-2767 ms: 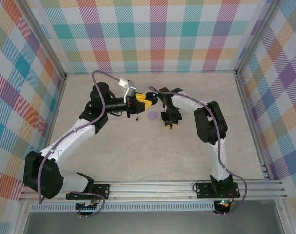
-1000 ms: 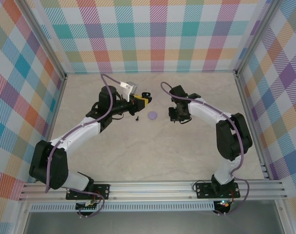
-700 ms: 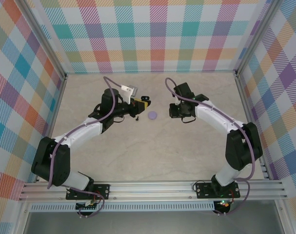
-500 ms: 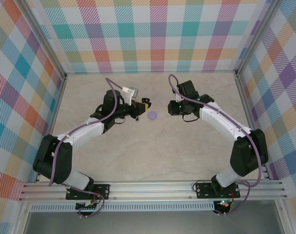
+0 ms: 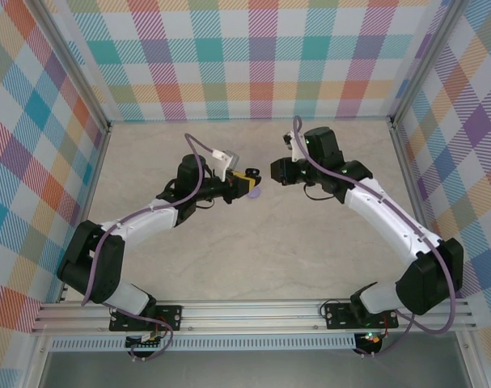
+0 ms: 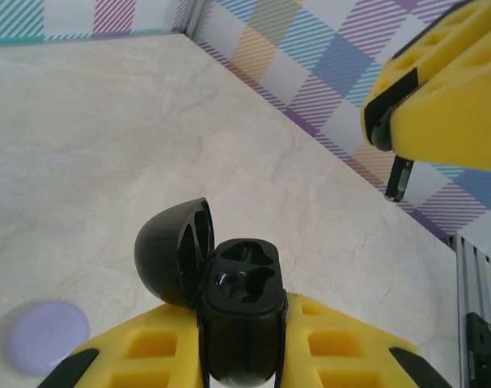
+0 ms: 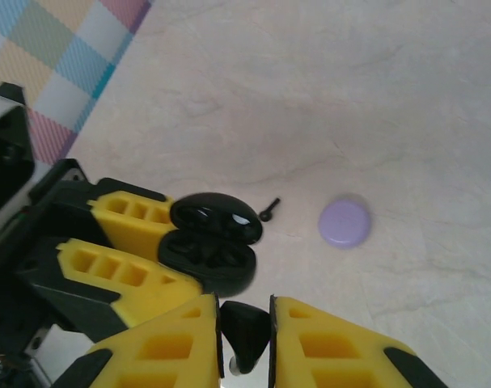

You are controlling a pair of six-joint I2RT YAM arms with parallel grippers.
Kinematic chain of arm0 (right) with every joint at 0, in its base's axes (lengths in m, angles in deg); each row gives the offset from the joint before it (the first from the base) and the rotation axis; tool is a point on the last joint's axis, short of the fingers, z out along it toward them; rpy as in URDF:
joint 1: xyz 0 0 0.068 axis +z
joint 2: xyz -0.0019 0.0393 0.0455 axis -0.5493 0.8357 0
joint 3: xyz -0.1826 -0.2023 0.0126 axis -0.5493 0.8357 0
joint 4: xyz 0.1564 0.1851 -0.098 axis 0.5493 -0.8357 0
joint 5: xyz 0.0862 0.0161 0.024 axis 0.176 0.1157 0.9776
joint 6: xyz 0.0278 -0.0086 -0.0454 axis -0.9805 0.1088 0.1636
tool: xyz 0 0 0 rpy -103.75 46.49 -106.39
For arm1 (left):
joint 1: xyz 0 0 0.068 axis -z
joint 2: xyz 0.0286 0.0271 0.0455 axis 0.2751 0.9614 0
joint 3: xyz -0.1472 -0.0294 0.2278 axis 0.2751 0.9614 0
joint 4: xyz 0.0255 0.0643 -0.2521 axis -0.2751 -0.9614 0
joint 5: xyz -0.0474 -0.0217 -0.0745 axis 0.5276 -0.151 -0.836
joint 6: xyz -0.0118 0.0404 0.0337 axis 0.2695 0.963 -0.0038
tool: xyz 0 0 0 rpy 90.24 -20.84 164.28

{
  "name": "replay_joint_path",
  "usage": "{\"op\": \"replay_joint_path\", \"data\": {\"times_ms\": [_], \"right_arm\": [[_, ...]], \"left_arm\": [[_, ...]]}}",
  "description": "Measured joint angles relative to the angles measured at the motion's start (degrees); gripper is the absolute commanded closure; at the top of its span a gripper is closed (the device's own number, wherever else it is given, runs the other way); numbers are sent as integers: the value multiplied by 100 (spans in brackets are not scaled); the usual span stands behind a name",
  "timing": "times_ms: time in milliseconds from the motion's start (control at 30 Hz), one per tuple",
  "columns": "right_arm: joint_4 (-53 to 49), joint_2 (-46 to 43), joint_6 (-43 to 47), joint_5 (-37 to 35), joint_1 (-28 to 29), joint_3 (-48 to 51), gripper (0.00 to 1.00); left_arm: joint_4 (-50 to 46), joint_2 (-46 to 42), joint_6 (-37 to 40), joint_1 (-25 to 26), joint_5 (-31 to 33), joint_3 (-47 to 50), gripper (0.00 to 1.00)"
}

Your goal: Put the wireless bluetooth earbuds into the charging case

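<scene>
1. Left gripper (image 5: 247, 178): clamped on the black charging case (image 6: 239, 291), holding it off the bench (image 7: 407, 97) near the middle, toward the far side. The lid (image 6: 174, 250) is swung open to the left and both moulded wells appear empty (as far as the left wrist view shows).
2. Loose black earbud (image 7: 268, 211): lies on the bench just beside the held case, stem pointing away from it, apart from both grippers.
3. Lilac case (image 7: 345, 222): a round closed disc flat on the bench, near the loose earbud and touching nothing.
4. Right gripper (image 5: 274, 171): pinching a black earbud (image 7: 243, 333) between its yellow fingers, facing the left gripper, with the bud close to the open case but not yet in it.
5. Step in hand, as judged: presenting the first black earbud to its well.
6. Next move calls for: lining the bud up with the matching well, stem aimed into the deeper part, then easing it in while the left gripper keeps the case steady. The loose earbud would follow.
</scene>
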Motion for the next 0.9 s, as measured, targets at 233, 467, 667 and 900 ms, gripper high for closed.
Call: {"op": "replay_joint_path", "data": {"times_ms": [233,467,667,900], "right_arm": [[13,-85,68,302,83,-11,80],[46,-105,168,363,208,-24,80],[48,-107,234,358,289,-72,80],[46,-107,297,308,343,-164,80]], "left_arm": [[-15,-24,426,92,-326,-2,100],[-26,-129,640,164,-463,-13,100],[-44,-190,649,168,-516,-52,100],[-46,-208,649,181,-592,-98,100]]}}
